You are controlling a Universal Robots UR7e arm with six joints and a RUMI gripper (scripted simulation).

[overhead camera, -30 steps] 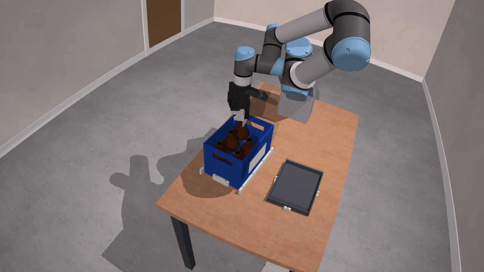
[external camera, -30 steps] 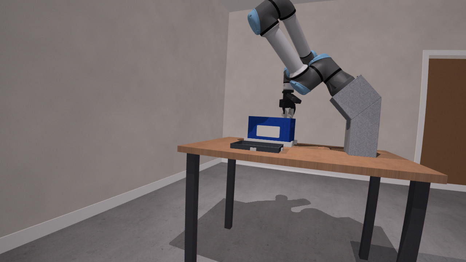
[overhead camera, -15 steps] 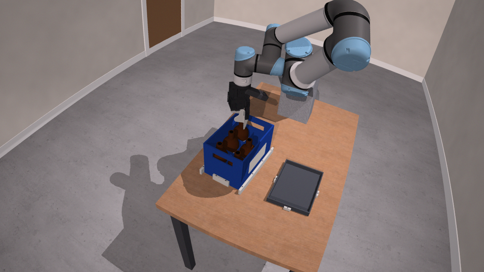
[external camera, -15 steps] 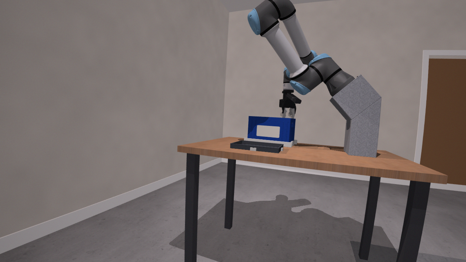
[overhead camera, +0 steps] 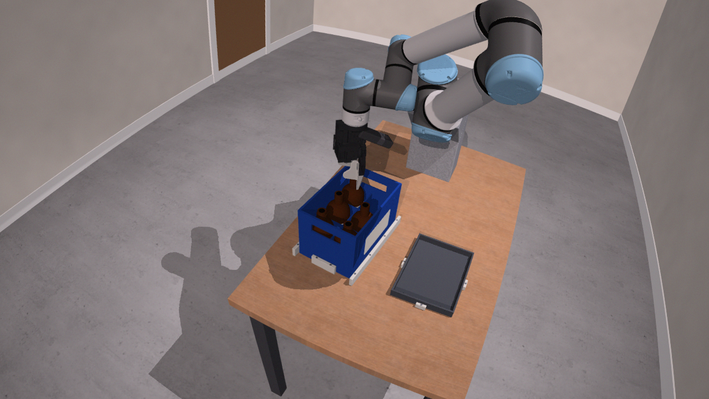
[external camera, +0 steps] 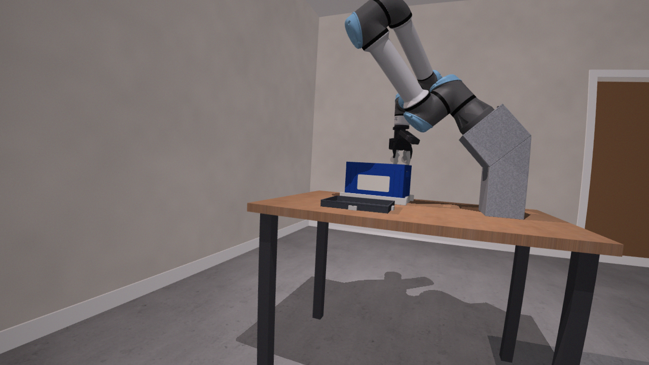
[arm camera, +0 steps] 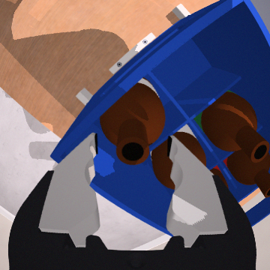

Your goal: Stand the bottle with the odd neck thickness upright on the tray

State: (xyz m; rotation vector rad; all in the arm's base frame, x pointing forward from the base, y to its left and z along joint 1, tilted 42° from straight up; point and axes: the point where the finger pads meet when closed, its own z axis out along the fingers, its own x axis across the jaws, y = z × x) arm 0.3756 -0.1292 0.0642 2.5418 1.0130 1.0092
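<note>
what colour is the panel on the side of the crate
White, or slightly off-white; the panel shows best in the exterior view.

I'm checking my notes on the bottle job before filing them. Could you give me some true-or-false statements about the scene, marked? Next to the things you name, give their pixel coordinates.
1. The gripper (overhead camera: 358,184) (external camera: 401,162) (arm camera: 133,136) is clamped on a bottle neck. False: its fingers stand open, apart from the neck (arm camera: 132,136) between them.
2. The crate (overhead camera: 324,247) (external camera: 377,168) (arm camera: 112,88) is blue. True.
3. A bottle stands on the tray (overhead camera: 421,302) (external camera: 357,205). False: the tray holds no bottle.
4. The tray's rim is lower than the crate's. True.
5. The crate's pale label (overhead camera: 377,231) (external camera: 372,182) faces away from the tray. False: it is on the side facing the tray.
</note>
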